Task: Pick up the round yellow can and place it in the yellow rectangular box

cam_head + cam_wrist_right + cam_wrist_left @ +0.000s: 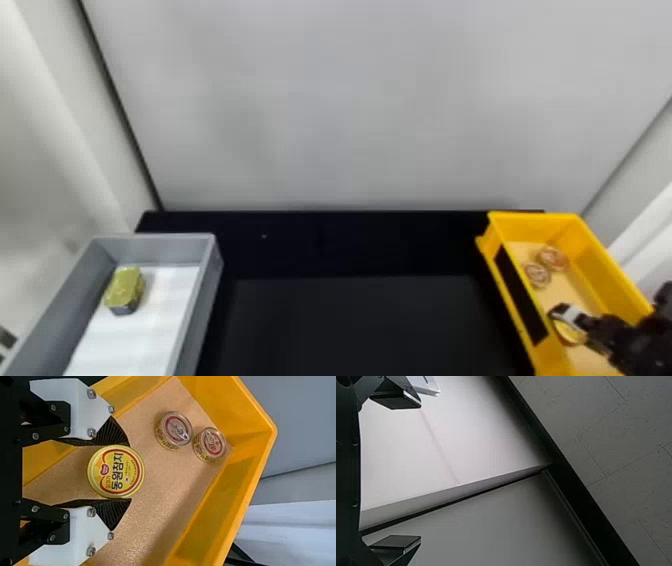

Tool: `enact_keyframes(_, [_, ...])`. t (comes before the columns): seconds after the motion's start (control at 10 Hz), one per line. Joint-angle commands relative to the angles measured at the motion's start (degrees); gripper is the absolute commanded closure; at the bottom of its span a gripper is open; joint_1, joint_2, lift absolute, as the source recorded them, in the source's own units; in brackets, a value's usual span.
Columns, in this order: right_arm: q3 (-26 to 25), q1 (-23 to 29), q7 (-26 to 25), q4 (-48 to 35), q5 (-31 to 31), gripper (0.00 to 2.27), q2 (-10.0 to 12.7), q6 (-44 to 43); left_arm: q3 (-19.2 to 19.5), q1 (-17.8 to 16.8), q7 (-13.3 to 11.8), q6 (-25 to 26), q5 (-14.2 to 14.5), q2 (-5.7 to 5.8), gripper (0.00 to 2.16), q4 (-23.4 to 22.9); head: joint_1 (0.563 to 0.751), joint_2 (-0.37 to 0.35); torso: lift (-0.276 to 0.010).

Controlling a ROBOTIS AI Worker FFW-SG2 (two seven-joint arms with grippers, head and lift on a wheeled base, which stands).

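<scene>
My right gripper [579, 326] is low inside the yellow rectangular box [520, 310], at the near part of its interior. Between its fingers is the round yellow can [569, 336], printed lid facing up. In the right wrist view, the right gripper [129, 472] has one pad against each side of the round yellow can [116, 471], shut on it above the box's brown floor [130, 534]. Whether the can touches that floor I cannot tell. My left gripper [420, 471] is parked with its fingers wide apart, nothing between them, facing pale panels.
Two small cans [174, 430] stand farther along in the yellow box, close together. Across the black table [350, 320], a grey box [194, 320] at the left holds a green-yellow rectangular can [125, 289]. A pale wall [325, 110] rises behind the table.
</scene>
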Motion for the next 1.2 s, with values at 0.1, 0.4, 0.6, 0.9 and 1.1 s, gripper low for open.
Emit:
enact_keyframes(0.1, [0.0, 0.0, -0.1, 0.1, -0.1, 0.65, 0.0, -0.1, 0.0, 0.0, -0.1, 0.0, 0.0, 0.0, 0.09, -0.1, 0.694, -0.078, -0.002])
enact_keyframes(0.4, [0.4, 0.0, -2.0, -0.6, -0.9, 0.0, -0.2, 0.0, 0.0, 0.0, -0.1, -0.1, -0.1, 0.0, 0.09, -0.1, 0.694, -0.078, -0.002])
enact_keyframes(0.6, [0.5, 0.1, -2.4, -1.4, -0.9, 0.0, -0.3, -0.4, 0.1, 0.1, 0.0, 0.0, -0.1, 0.0, 0.09, -0.1, 0.694, -0.078, -0.002])
enact_keyframes(0.9, [0.7, 0.4, -3.0, -6.0, -1.3, 0.0, -0.4, -1.1, 0.1, 0.2, 0.0, 0.0, -0.1, 0.0, 0.09, -0.1, 0.694, -0.078, -0.002])
enact_keyframes(1.1, [0.8, 0.6, -4.1, -13.3, -1.3, 0.0, -0.6, -1.6, 0.1, 0.2, 0.0, 0.0, -0.1, 0.0, 0.09, -0.2, 0.694, -0.078, -0.002])
